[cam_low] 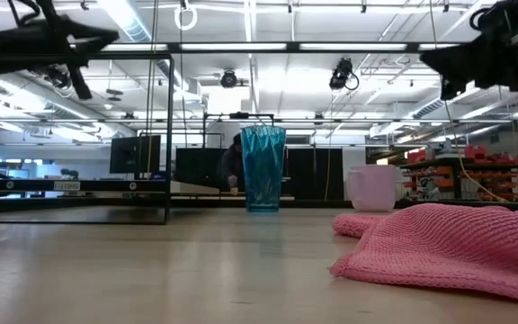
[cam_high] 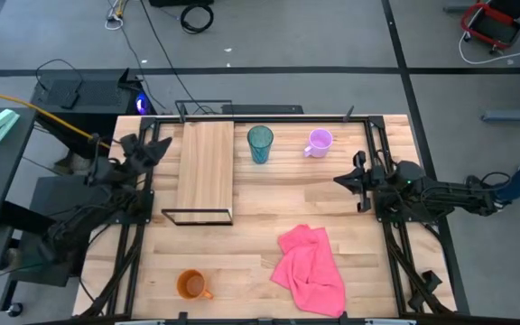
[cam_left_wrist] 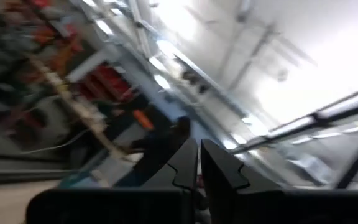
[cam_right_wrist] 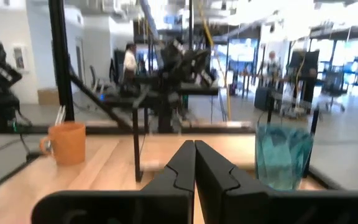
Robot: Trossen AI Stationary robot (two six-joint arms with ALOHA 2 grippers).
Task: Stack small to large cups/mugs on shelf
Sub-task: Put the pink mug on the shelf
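The light wood shelf plank (cam_high: 206, 167) lies flat on the table at the far left, inside its thin black wire frame (cam_low: 167, 135). The teal tumbler (cam_high: 260, 143) stands upright just right of it. The pale purple mug (cam_high: 319, 142) stands further right. The orange mug (cam_high: 191, 285) stands near the front edge, left of centre, and shows in the right wrist view (cam_right_wrist: 64, 143). My left gripper (cam_high: 156, 144) is shut and empty, raised at the table's left edge. My right gripper (cam_high: 346, 179) is shut and empty, raised at the right side and pointing left.
A pink cloth (cam_high: 310, 269) lies crumpled on the near right part of the table, between the orange mug and my right arm. It fills the near right of the low view (cam_low: 448, 243). Bare tabletop (cam_high: 269, 203) lies between the shelf and my right gripper.
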